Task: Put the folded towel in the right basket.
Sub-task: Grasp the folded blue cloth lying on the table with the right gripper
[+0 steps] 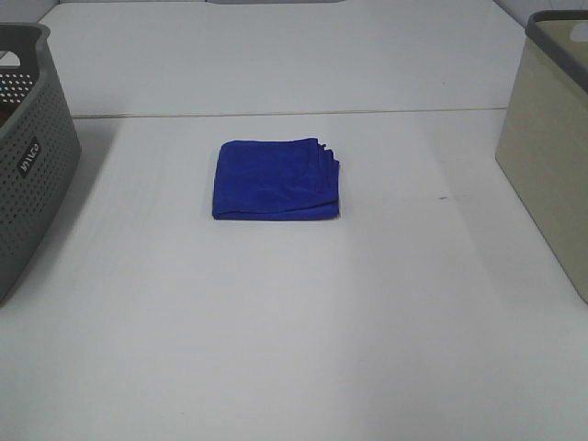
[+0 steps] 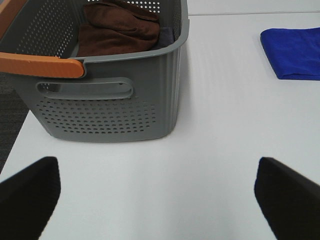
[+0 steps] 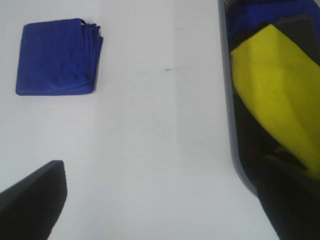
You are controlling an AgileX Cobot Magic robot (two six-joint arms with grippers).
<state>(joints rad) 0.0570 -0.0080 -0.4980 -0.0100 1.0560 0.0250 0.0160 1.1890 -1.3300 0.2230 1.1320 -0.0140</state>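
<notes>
Lying flat, soft square folded towel

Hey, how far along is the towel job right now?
Done: the blue towel lies folded on the table. In hand: nothing; the left gripper and right gripper are open, away from it. Remaining: grasp the towel, carry it to the right basket, release.

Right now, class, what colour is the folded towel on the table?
The folded towel is plain deep blue; exterior high view.
</notes>
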